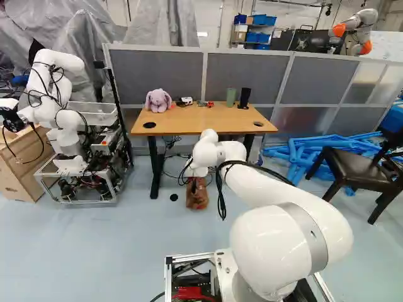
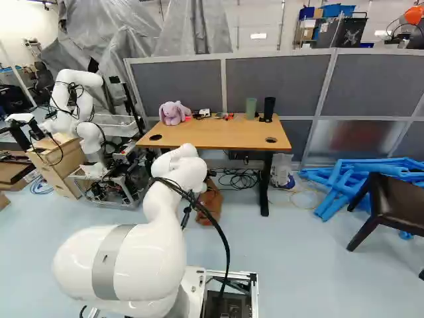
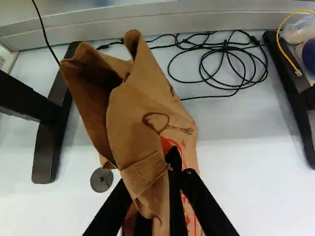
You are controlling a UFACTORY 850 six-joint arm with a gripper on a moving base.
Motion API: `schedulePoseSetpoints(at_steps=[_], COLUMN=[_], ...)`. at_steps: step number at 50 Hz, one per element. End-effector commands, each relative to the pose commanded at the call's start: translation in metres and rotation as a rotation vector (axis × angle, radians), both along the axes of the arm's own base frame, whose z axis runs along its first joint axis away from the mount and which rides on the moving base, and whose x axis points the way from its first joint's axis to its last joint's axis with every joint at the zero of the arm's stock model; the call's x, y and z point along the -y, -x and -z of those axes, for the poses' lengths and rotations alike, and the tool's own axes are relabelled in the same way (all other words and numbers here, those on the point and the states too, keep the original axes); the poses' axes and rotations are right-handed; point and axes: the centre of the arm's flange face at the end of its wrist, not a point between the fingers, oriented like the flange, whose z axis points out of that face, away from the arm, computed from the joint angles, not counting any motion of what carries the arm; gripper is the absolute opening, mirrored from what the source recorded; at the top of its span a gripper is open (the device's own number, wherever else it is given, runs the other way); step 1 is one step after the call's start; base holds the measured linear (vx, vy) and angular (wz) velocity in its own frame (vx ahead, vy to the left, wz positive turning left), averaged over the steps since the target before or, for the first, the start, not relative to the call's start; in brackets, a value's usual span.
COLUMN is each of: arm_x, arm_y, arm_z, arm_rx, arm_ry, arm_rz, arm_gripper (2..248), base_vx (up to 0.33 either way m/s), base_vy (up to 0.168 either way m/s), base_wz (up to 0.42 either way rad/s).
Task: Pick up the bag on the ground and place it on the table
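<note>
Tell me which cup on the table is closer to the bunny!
The green cup. It stands between the purple plush bunny and the black cup, which is farther from the bunny.

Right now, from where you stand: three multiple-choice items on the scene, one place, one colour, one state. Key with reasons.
1. The plush rabbit sits: A) on a chair; B) on a shelf; C) on the table.
2. The bag's main colour: A) brown; B) blue; C) white.
3. The black cable on the floor is: A) pulled straight; B) looped; C) wound on a reel.

1 C: both base views show it there.
2 A: brown sides, wrist view.
3 B: loose loops beyond the bag.
</note>
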Motion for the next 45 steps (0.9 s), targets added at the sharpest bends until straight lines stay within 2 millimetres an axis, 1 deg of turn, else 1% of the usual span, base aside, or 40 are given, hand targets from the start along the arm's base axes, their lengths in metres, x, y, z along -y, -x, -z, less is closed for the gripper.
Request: schedulePoseSetpoints(at_steps=[9, 19, 31, 45], arm_x=[-0.001, -0.001, -0.002, -0.002], arm_y=[0.010, 0.024, 0.041, 0.062], arm_z=[-0.017, -0.028, -0.048, -0.056], arm_rx=[-0.033, -0.068, -0.107, -0.149], arm_ry=[0.003, 0.007, 0.012, 0.016], arm_rz=[-0.003, -0.006, -0.009, -0.014], arm_gripper=[25, 25, 25, 25], base_vx=[0.000, 0.000, 0.000, 0.000], base_vy=[0.000, 0.000, 0.000, 0.000], base_wz=[0.000, 0.000, 0.000, 0.000])
